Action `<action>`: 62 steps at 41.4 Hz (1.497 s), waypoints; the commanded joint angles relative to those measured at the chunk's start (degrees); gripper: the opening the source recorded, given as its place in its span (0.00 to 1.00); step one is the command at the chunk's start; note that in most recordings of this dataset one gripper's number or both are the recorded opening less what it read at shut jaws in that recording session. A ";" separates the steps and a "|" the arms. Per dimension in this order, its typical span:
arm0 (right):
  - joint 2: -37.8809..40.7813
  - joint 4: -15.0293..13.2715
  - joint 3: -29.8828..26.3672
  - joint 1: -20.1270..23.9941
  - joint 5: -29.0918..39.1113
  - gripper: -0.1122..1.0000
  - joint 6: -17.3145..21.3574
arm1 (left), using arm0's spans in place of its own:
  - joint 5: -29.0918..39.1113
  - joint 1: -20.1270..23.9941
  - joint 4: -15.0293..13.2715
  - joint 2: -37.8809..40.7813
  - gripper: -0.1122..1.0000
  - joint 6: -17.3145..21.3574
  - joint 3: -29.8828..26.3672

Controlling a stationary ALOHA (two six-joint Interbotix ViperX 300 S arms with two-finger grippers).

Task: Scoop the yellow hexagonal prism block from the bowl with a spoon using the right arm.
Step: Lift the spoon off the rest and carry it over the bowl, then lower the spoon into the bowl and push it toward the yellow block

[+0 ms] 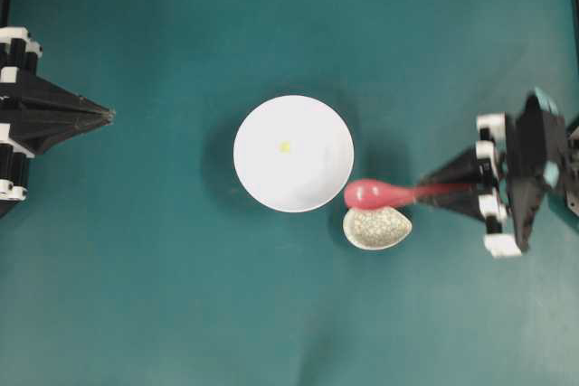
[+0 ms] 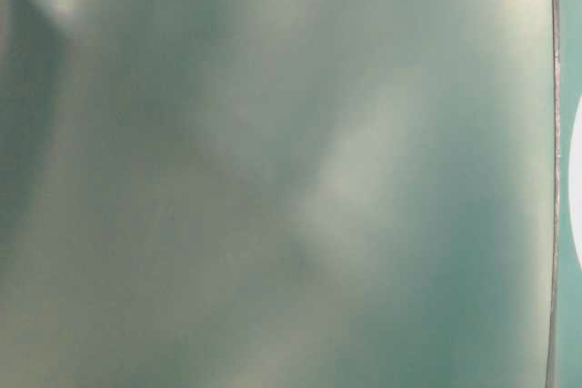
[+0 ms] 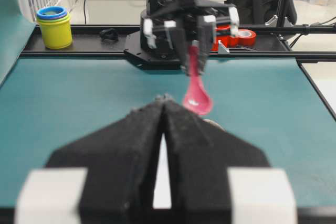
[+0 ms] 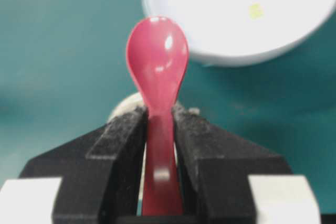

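Observation:
The white bowl point(image 1: 293, 154) sits at the table's middle with the tiny yellow hexagonal prism block point(image 1: 285, 145) lying inside it; both show again in the right wrist view, bowl point(image 4: 231, 19) and block point(image 4: 255, 10). My right gripper point(image 1: 425, 193) is shut on the handle of the pink-red spoon point(image 1: 373, 193), whose head hangs lifted just right of the bowl's rim. In the right wrist view the spoon point(image 4: 157, 61) runs between the jaws of that gripper point(image 4: 159, 113), its head short of the bowl. My left gripper point(image 1: 109, 115) rests shut at the far left, empty point(image 3: 164, 99).
A speckled teardrop spoon rest point(image 1: 376, 227) lies just below the spoon's head, right of the bowl. The right arm's base point(image 3: 173, 35) stands at the right table edge, with a yellow cup point(image 3: 54, 27) and red tape point(image 3: 242, 36) beyond it.

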 commanded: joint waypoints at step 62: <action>22.50 -20.39 -36.39 -20.21 48.69 0.31 4.92 | 1.76 3.69 0.09 0.70 0.10 -0.44 -0.97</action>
